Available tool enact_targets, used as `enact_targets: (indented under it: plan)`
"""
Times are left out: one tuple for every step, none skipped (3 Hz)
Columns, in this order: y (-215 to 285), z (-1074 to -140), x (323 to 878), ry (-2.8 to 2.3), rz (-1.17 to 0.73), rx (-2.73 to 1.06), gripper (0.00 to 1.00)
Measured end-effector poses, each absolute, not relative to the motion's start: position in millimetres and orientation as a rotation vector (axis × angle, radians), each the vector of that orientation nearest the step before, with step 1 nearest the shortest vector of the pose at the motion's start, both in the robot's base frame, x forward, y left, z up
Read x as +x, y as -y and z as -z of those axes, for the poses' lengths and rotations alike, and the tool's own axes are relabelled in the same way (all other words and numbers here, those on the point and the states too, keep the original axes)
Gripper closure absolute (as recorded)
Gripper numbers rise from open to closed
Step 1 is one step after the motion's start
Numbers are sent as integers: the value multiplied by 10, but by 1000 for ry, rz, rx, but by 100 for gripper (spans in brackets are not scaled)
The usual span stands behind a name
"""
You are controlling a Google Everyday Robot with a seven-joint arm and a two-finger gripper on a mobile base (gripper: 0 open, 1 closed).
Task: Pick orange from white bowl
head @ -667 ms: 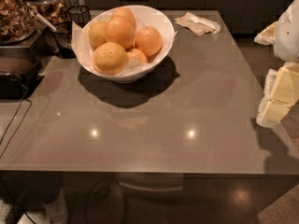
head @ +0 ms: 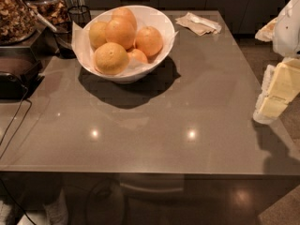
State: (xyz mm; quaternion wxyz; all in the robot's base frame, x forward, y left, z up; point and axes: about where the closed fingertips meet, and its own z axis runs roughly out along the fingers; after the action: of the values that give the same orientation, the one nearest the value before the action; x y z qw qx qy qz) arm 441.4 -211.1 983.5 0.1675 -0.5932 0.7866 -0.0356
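The white bowl [head: 161, 25], lined with white paper, stands at the back left of the grey table [head: 187, 107]. It holds several oranges. A deep-orange one [head: 121, 32] sits on top in the middle, and another [head: 149, 40] lies to its right. A paler dimpled fruit [head: 111, 57] is at the front, with a small half-hidden one [head: 138, 55] beside it. My gripper [head: 276, 93], cream and white, hangs at the right edge of the view, well apart from the bowl and holding nothing that I can see.
A crumpled napkin [head: 199, 23] lies at the back right of the bowl. Jars of nuts [head: 14, 15], a black wire holder [head: 77, 15] and a black appliance [head: 14, 76] with a cable crowd the left side. The table's front edge is near.
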Motion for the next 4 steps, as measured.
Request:
enact_targets:
  plan:
    - [1946,-9919,4585,-2288,52,-1642,0]
    - [1679,-9974,4800,-2333,33,-1642,0]
    - [1397,-10013,4947,-2291,28,-1725,0]
    - [1357,-10036,5011,-2266,36,-1705,0]
